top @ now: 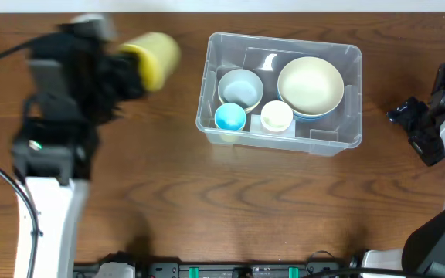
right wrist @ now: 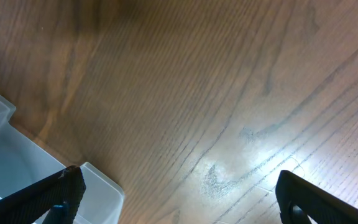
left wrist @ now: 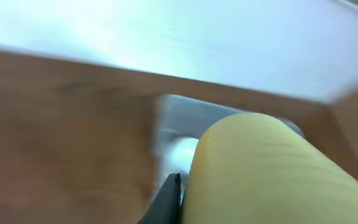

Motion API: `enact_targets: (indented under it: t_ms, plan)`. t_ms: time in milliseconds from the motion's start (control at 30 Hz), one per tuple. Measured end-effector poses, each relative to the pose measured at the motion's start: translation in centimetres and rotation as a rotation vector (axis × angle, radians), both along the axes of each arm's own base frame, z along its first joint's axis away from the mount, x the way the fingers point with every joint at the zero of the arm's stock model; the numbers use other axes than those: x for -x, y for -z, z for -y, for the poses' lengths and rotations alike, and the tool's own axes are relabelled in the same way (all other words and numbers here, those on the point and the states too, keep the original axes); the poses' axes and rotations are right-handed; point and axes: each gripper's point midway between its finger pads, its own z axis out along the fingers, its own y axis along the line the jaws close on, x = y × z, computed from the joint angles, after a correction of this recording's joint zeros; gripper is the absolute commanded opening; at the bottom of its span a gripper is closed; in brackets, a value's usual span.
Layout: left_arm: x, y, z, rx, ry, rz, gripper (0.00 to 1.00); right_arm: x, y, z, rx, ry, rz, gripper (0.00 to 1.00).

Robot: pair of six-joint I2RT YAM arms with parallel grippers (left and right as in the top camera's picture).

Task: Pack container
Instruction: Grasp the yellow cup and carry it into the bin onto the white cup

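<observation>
1. Your left arm stands over the left part of the desk (top: 168, 208). Its upper links look blurred in the overhead view, and its wrist is turned toward the container (top: 338, 143).
2. Your left end effector (top: 130, 68) is closed around a yellow cup (top: 153, 58). The cup lies on its side and sticks out beyond the fingers.
3. In the left wrist view the yellow cup (left wrist: 272, 174) fills the lower right. One dark finger (left wrist: 166, 202) presses against its left flank, and the other finger is hidden behind the cup.
4. The container sits just beyond that end effector, on the side the cup points to, and is not touching the cup. The wrist camera shows it only as a pale blur (left wrist: 173, 118) past the cup.
5. The container holds a large cream bowl (top: 310, 85), a pale blue bowl (top: 240, 87), a blue cup (top: 230, 117) and a cream cup (top: 276, 116).
6. Your right arm is folded at the right edge of the desk, with its end effector (top: 408, 117) pointing down at the desk and apart from the container.
7. Your right end effector (right wrist: 179, 199) is spread wide and grips nothing, with bare wood between the fingers. A corner of the container (right wrist: 17, 155) lies by one fingertip (right wrist: 64, 190). They do not touch.
</observation>
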Motion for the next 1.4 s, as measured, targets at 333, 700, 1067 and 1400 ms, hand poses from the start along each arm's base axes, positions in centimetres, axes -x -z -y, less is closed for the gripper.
enact_targets:
  t_ms: [333, 700, 1067, 1400]
  plan:
    - [1.2, 5.5, 14.7, -0.163, 0.365, -0.038, 0.06, 0.0, 0.0, 0.0, 0.000, 0.000, 0.000, 0.99]
    - [-1.1, 14.9, 19.9, -0.259, 0.449, -0.183, 0.06, 0.0, 0.0, 0.0, 0.000, 0.000, 0.000, 0.99]
    - [-3.1, 19.7, 21.4, -0.281, 0.453, -0.228, 0.07, 0.0, 0.0, 0.0, 0.000, 0.000, 0.000, 0.99]
    - [-3.2, 20.3, 21.5, -0.286, 0.455, -0.238, 0.17, 0.0, 0.0, 0.0, 0.000, 0.000, 0.000, 0.99]
